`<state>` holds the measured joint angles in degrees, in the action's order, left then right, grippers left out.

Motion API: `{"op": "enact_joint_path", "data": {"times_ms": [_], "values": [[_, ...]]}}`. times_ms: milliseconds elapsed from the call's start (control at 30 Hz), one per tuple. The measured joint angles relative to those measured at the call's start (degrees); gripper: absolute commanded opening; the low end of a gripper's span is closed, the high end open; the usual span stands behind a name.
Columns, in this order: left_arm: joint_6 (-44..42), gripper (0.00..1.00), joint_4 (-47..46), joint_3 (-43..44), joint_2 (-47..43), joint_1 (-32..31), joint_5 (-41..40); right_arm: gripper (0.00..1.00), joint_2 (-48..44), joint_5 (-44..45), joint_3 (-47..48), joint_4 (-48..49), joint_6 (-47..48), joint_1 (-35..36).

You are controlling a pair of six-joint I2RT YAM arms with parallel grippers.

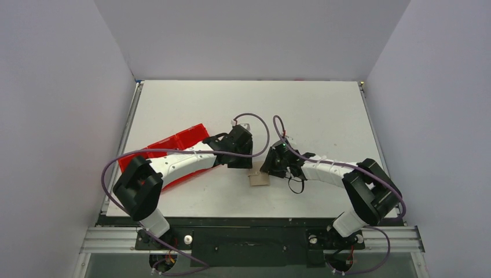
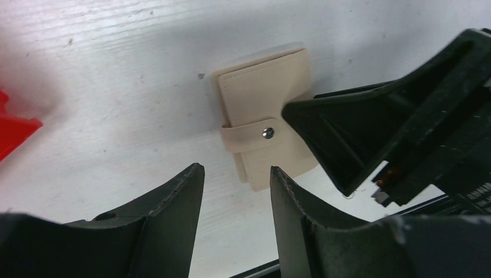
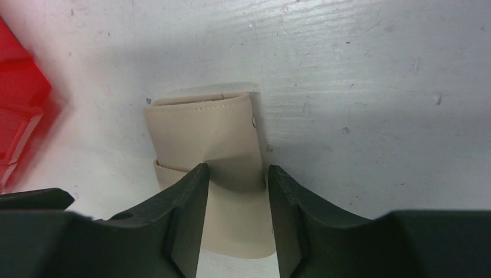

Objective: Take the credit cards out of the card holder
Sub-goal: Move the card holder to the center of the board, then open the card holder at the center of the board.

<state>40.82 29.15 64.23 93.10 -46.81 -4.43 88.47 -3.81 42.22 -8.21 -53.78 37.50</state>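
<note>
The card holder is a beige soft case held closed by a strap with a metal snap, lying flat on the white table near the front middle. It also shows in the left wrist view and the right wrist view. No credit cards show; they are hidden. My left gripper is open and empty, above the table beside the holder's back left part. My right gripper is open, its fingers low over the holder's right part. One right finger meets the holder's edge.
A red plastic tray lies left of the holder under the left arm, and shows in the left wrist view and the right wrist view. The table's front edge is well in front of the left fingers.
</note>
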Motion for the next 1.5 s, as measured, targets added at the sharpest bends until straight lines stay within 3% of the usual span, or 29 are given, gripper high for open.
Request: {"op": "enact_joint_path", "data": {"times_ms": [133,433,800,1233,1367,1500], "values": [[0.1,0.43,-0.9,3.0,2.8,-2.4,-1.7,0.21,0.3,-3.3,-2.7,5.4,-1.7,-1.3],[0.8,0.42,1.7,9.5,12.4,-7.0,-9.9,0.03,2.4,-9.9,-8.4,19.8,-8.4,-2.7],[2.3,0.41,7.6,14.0,17.3,-9.8,-21.1,0.0,4.1,-12.7,-12.3,29.2,-13.2,-3.7],[2.9,0.38,7.3,12.7,17.7,-10.6,-22.2,0.0,5.2,-14.3,-13.9,33.5,-15.3,-4.5],[3.0,0.25,7.2,12.7,17.7,-10.6,-22.6,0.0,5.2,-14.3,-13.9,33.5,-15.3,-4.5],[3.5,0.0,7.0,12.6,17.7,-10.8,-23.5,0.0,5.2,-14.2,-13.9,33.4,-15.1,-4.5]]}}
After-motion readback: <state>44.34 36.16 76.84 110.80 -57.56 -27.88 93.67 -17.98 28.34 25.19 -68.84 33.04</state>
